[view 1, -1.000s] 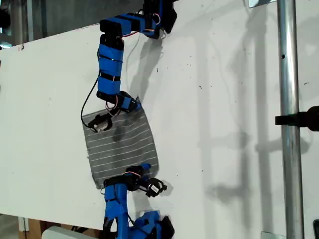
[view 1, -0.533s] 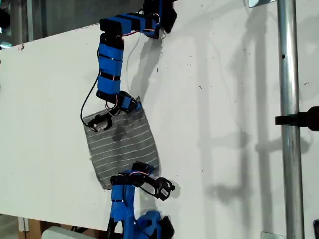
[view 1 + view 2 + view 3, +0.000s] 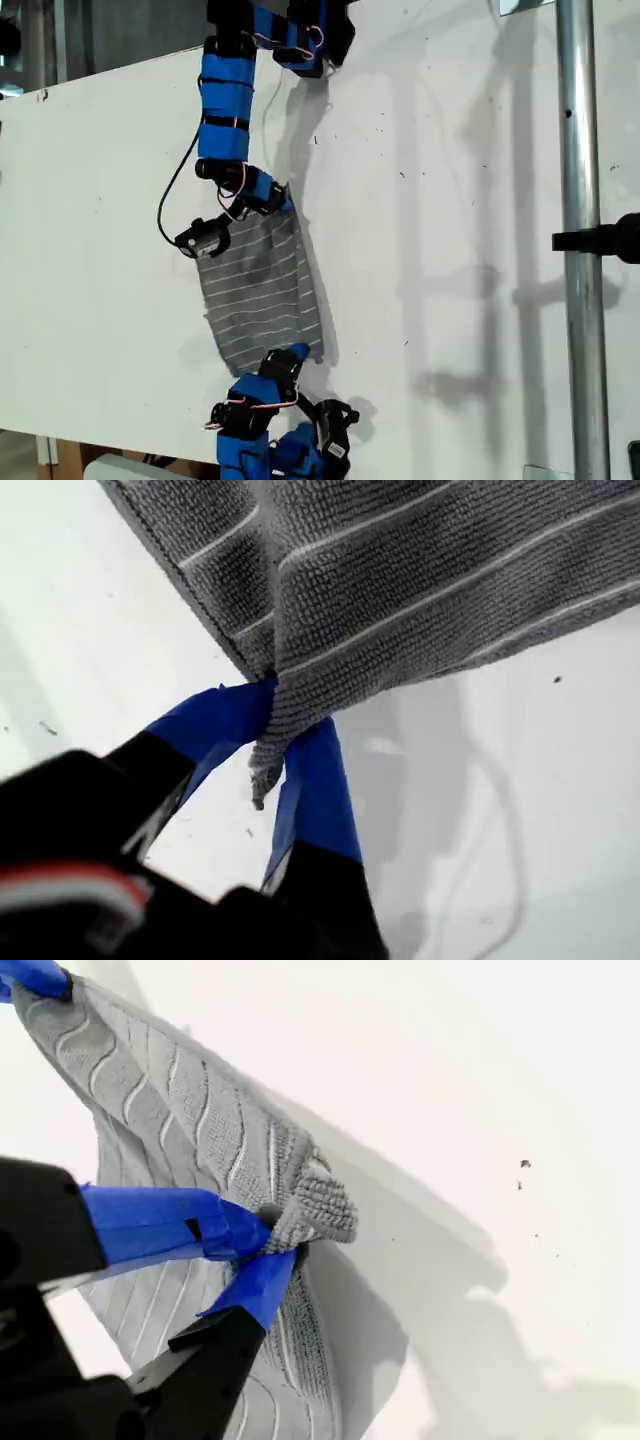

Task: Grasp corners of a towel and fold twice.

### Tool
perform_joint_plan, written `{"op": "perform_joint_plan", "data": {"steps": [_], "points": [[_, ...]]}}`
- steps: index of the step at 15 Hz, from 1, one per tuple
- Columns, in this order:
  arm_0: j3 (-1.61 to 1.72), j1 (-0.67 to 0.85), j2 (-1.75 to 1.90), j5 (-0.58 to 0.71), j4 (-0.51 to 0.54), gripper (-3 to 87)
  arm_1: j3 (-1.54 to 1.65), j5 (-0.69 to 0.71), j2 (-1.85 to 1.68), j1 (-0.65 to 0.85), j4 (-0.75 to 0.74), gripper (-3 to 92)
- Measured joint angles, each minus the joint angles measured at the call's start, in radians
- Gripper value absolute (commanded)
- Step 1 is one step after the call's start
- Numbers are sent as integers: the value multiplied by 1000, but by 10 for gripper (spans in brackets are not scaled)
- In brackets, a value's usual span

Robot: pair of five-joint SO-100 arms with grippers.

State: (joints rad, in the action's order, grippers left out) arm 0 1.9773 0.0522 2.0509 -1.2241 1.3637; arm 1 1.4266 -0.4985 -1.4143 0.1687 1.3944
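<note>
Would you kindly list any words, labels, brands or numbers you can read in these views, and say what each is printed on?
None: no readable text in any view.
The towel carries only thin white stripes, with no tag or label in sight.
My first tool, my second tool and the arms show plain blue and black, no lettering.
The white table has only small dark specks, no writing.

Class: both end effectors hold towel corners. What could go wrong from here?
My first end effector pinches only a thin tip of the towel; pulling might slip it free. My second end effector holds a bunched corner, so the fold may wrinkle.
</note>
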Motion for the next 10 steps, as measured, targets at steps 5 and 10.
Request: {"op": "perform_joint_plan", "data": {"steps": [5,10], "points": [[11,-78,43,-100,12,-28,-3,-83,-92,-78,9,-2],[104,359,46,212,-34,-28,-83,97,54,270,-218,-2]]}}
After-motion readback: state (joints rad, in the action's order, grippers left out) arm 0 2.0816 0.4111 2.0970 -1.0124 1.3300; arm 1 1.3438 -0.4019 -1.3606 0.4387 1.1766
